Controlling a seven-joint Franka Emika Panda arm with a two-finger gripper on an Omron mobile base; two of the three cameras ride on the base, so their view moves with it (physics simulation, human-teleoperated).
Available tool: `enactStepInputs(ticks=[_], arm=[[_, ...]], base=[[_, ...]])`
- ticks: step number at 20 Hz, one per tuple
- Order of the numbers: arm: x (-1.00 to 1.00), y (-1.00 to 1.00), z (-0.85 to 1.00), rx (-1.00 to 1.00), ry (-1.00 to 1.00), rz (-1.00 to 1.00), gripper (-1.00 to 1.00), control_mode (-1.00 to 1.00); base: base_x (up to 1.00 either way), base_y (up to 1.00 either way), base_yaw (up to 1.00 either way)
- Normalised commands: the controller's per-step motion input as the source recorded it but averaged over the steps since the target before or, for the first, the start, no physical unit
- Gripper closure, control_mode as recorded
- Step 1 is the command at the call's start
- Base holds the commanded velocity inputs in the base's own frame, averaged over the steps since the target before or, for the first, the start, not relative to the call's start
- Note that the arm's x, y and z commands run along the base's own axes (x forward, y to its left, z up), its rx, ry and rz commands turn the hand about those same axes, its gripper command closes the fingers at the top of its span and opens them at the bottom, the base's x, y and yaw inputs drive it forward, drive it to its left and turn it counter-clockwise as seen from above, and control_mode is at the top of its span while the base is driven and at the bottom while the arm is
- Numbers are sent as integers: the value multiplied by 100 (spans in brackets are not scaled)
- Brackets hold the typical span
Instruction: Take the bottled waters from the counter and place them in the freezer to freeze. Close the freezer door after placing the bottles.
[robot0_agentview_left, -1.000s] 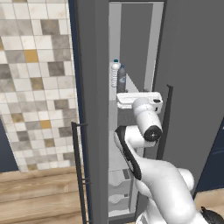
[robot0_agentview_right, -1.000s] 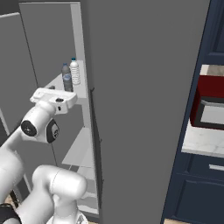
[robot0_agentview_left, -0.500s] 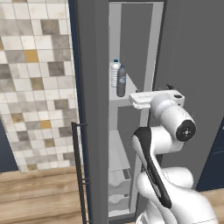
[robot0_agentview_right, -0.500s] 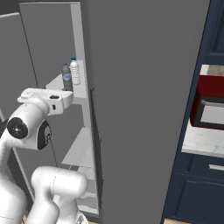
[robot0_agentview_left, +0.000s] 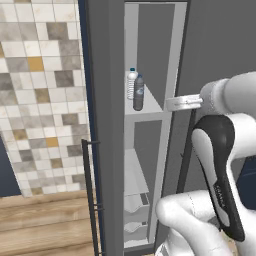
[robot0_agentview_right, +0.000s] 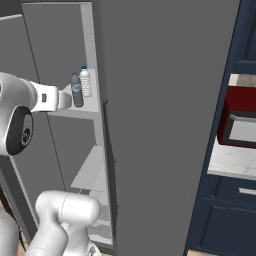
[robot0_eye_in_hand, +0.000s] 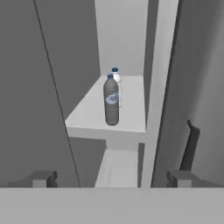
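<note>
Left base view: tool (robot0_agentview_left: 172, 104) at the freezer (robot0_agentview_left: 150, 60) opening's edge, level with the white shelf (robot0_agentview_left: 150, 107); smoky grey bottle (robot0_agentview_left: 138, 93) and ribbed clear bottle (robot0_agentview_left: 131, 83) stand upright just beyond it, touching or nearly so.
Right base view: freezer door (robot0_agentview_right: 170, 125), flat matte grey, hangs open beside the tool (robot0_agentview_right: 64, 100); narrow gap.
Hand view: tool (robot0_eye_in_hand: 112, 178) released, jaws wide, empty; both bottles ahead on the shelf, bare shelf around them
</note>
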Motion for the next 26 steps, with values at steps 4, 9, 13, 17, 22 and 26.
enactStepInputs(ticks=[4,9,13,17,22,26], arm=[[-98,0,13,-6,60,-1,-100,-100],[-66,-29,-20,-12,38,-22,-100,-100],[-39,-50,-42,0,16,-13,-100,-100],[-26,-36,-65,-9,1,-13,-100,-100],[-3,-8,-70,-9,0,-8,-100,-100],[0,0,-40,-1,0,-1,-100,-100]], base=[[0,0,0],[0,0,0],[0,0,0],[0,0,0],[0,0,0],[0,0,0]])
